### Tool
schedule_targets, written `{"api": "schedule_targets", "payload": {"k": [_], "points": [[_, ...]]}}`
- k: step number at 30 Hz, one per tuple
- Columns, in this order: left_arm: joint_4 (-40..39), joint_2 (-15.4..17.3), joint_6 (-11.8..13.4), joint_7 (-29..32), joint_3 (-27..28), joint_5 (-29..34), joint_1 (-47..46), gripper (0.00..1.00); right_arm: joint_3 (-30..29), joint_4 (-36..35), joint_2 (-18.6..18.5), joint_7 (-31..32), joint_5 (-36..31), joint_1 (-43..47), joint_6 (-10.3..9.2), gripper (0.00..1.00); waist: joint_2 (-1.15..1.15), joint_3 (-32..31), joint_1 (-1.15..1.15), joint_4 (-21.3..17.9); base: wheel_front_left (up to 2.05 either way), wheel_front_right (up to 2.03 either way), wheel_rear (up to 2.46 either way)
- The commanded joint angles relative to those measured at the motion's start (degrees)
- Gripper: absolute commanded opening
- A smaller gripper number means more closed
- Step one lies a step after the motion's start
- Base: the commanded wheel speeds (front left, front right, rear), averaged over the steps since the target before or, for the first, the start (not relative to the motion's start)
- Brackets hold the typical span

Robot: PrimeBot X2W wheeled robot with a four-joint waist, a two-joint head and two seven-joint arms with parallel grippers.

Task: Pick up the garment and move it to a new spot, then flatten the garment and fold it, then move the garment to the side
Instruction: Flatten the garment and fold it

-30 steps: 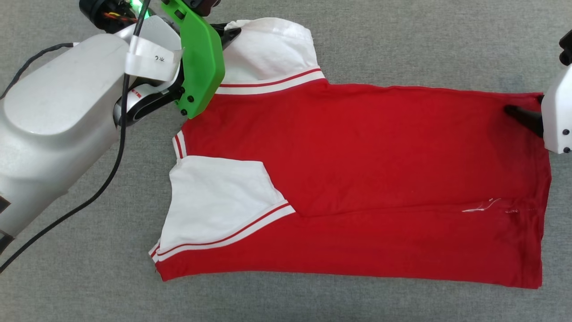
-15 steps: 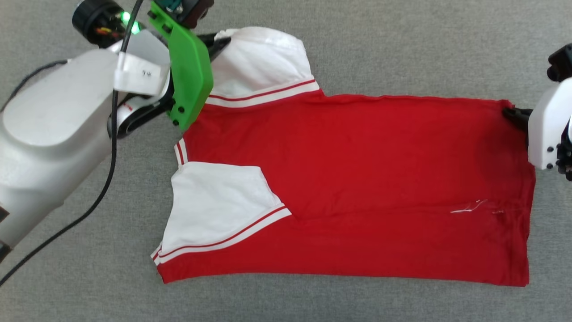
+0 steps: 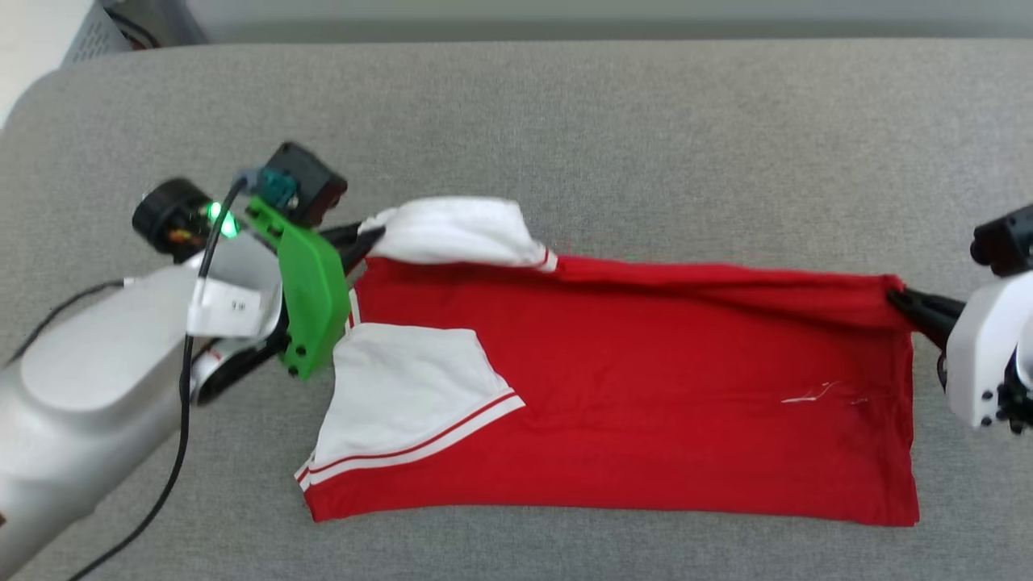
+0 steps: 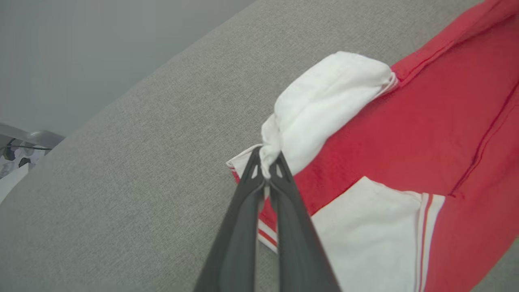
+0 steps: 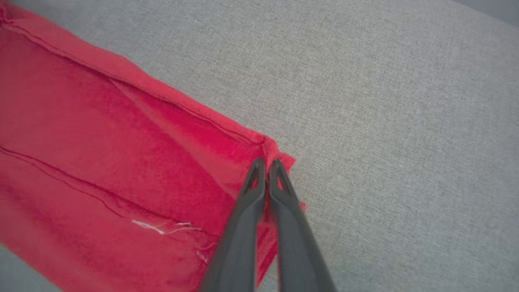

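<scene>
While garment [image 3: 629, 395] lies on cushion [image 3: 565, 113], left tool [image 3: 373, 236] clenching sleeve [image 3: 456, 230] — right tool [image 3: 894, 297] clenching hem [image 3: 905, 387].

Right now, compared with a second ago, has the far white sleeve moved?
Yes. The far sleeve of the garment, pinched by the left end effector, has lifted and drawn toward the flat near sleeve; the camera shifted too.

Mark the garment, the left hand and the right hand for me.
garment [image 3: 646, 387]: head view, middle of the red body.
left hand [image 4: 266, 166]: left wrist view, between its closed fingertips.
right hand [image 5: 265, 166]: right wrist view, between its closed fingertips.
</scene>
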Motion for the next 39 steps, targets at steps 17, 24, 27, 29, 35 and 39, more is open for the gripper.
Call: {"api": "schedule_targets", "payload": {"k": [17,24,27,29,35,39], "points": [[-8.0,5.3,7.6,-3.7,0.1,-5.3,21.4,0.0,-6.6,-4.9,1.3,-1.2,0.0,19.2,-0.04,0.0,0.0,-4.8,0.0,0.2,0.0,0.0,0.0],[-4.4,3.6,7.4,-4.8,0.1,-5.9,24.0,0.0,-7.1,-3.6,3.6,0.0,0.0,22.2,-0.04,0.0,0.0,-3.1,0.0,0.3,0.0,0.0,0.0],[-2.6,2.7,7.0,-5.5,0.1,-5.8,24.4,0.0,-7.1,-3.5,4.3,-0.2,-0.4,22.8,-0.04,0.0,0.0,-2.9,0.0,0.3,0.0,0.0,0.0],[-1.7,2.3,7.0,-6.3,0.3,-5.8,24.5,0.0,-7.6,-3.6,4.8,-0.8,-0.4,23.1,-0.04,0.05,0.0,-3.1,0.0,0.3,0.0,0.0,0.0],[-1.0,1.9,10.3,-12.1,1.9,-4.5,25.9,1.0,-11.2,-7.1,5.2,-2.4,1.5,25.0,-0.04,1.0,0.0,-5.5,0.0,0.0,0.0,0.0,0.0],[-3.1,2.6,16.0,-19.3,4.7,-3.9,28.4,1.0,-18.8,-13.7,3.1,-1.8,3.6,27.6,-0.04,1.0,0.0,-6.9,0.0,-0.3,0.0,0.0,0.0]]}}
